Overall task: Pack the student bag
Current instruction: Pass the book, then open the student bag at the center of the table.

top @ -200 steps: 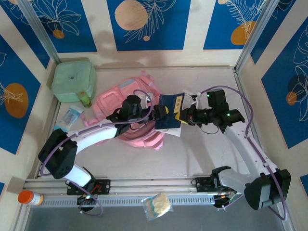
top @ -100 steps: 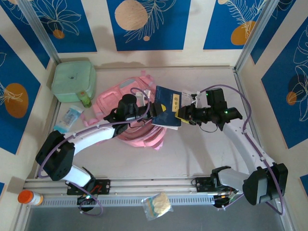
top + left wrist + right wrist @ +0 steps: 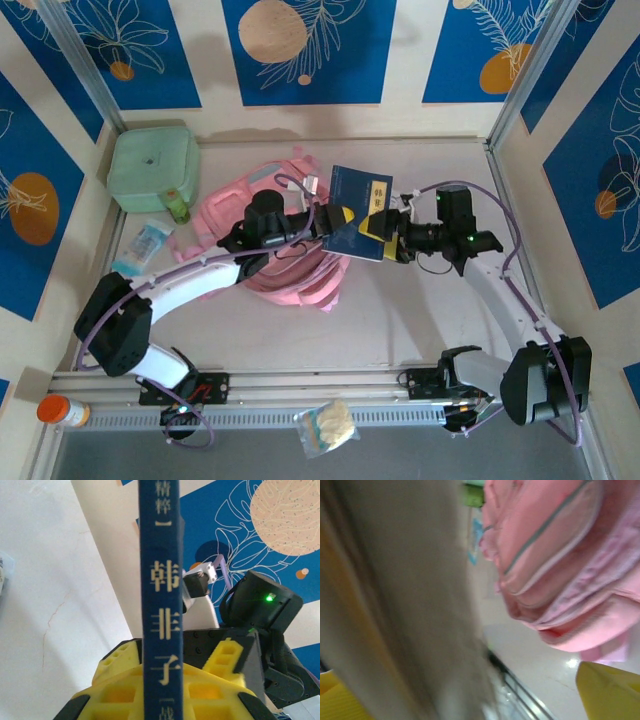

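Over pale tabletop (image 3: 400, 310), clamps dark blue gold-lettered book (image 3: 358, 203) in left gripper (image 3: 340, 215); right gripper (image 3: 378, 228) spread open beside it. Left wrist: gold spine lettering. Right wrist: soft pink fabric student bag (image 3: 560, 555) on table. Blue leaf-print walls (image 3: 300, 70) around.

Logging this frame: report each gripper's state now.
Left gripper: closed, holding the blue book.
Right gripper: open, fingers spread at the book's edge.

left end effector (image 3: 338, 216): clamped on book (image 3: 356, 198) | right end effector (image 3: 379, 228): jaws apart
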Motion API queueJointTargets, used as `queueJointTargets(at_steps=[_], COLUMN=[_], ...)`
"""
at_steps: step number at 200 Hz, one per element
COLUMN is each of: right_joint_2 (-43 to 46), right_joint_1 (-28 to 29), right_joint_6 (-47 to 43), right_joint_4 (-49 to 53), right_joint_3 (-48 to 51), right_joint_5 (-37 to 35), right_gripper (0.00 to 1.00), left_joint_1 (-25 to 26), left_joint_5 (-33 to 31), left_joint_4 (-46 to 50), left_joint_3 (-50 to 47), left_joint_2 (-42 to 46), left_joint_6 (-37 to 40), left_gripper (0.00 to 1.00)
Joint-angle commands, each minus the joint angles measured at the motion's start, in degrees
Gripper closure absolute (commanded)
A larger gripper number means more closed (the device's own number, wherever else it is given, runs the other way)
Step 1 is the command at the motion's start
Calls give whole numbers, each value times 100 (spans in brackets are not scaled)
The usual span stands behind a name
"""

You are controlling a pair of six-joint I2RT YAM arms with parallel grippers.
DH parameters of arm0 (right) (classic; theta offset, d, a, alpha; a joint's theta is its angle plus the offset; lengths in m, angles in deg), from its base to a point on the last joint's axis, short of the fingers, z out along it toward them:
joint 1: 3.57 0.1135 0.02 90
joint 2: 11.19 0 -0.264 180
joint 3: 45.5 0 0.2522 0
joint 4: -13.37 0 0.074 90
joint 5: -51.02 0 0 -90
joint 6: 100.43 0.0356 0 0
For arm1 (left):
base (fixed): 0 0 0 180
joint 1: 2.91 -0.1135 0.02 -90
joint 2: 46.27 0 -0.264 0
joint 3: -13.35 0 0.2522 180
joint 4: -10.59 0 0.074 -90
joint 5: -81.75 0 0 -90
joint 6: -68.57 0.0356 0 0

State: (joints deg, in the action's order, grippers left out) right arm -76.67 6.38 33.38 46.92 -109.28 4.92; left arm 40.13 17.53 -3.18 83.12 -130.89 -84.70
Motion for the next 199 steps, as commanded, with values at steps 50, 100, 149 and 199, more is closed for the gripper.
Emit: queueJointTargets(at_steps=[50, 100, 149, 199], right_joint_2=[243, 140, 292, 526], right_joint_1=[58, -19, -553, -1081], right_joint_6=[198, 80, -600, -939], right_joint_4=[-231, -9, 1505, 2169], right_joint_3=[50, -52, -511, -352], right_joint_5=[188, 16, -602, -901], right_gripper=[69, 98, 100, 100], left_joint_1=[27, 29, -13, -7], left_joint_5=[-750, -685, -1682, -3050], left_joint_4=[1293, 1473, 3880, 5445], left_joint_3=[173, 121, 499, 973], left_joint_2=[462, 523, 721, -109], left_joint_6=[827, 1039, 3306, 5608], left_gripper=[100, 87, 47, 43])
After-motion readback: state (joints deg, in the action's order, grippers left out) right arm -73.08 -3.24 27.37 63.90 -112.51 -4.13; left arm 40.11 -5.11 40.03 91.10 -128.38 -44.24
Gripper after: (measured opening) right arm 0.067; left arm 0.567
